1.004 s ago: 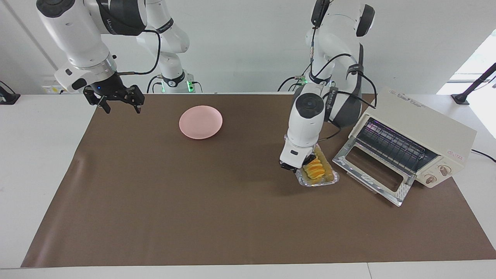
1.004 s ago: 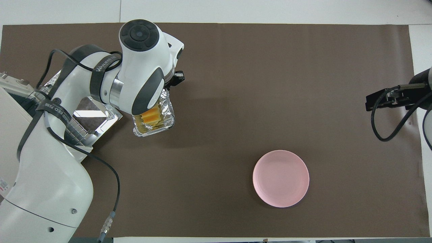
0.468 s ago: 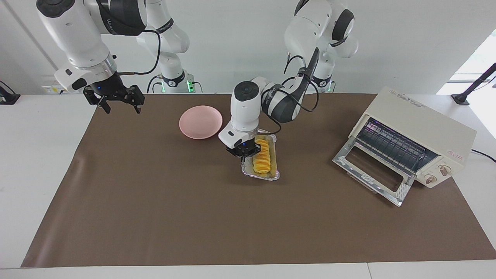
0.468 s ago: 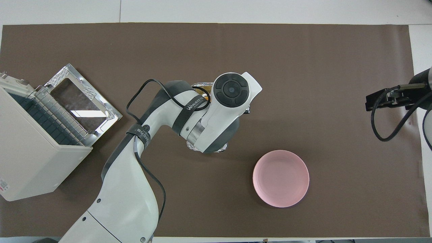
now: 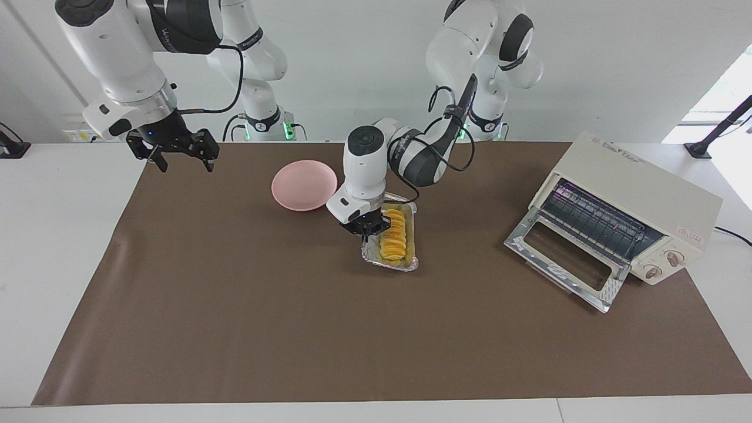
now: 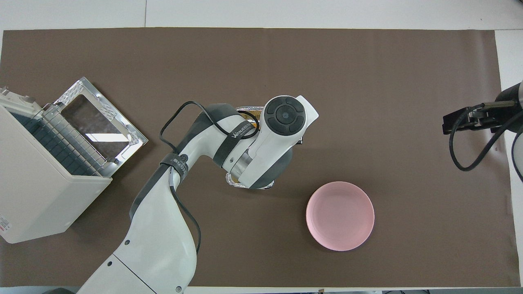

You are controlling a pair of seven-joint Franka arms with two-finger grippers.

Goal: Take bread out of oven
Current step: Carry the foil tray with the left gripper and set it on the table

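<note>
The golden-yellow ridged bread (image 5: pixel 394 237) lies in a crinkled silver foil tray (image 5: pixel 390 264) at the middle of the brown mat, beside the pink plate. My left gripper (image 5: pixel 368 227) is shut on the tray's rim, on the side toward the plate. I cannot tell whether the tray rests on the mat. In the overhead view the left arm hides the bread and only the foil tray's ends (image 6: pixel 234 181) show. The cream-white oven (image 5: pixel 640 194) stands at the left arm's end with its door (image 5: pixel 563 264) dropped open and only its wire rack (image 5: pixel 593 222) inside. My right gripper (image 5: pixel 178 156) waits open.
A pink plate (image 5: pixel 304 185) lies on the mat nearer to the robots than the tray; it also shows in the overhead view (image 6: pixel 340 215). The right gripper (image 6: pixel 461 121) hangs over the mat's edge at the right arm's end. The oven (image 6: pixel 36 192) sits angled at its corner.
My left gripper carried the foil tray with the bread from in front of the oven door to the mat's middle beside the plate. The right arm has not moved.
</note>
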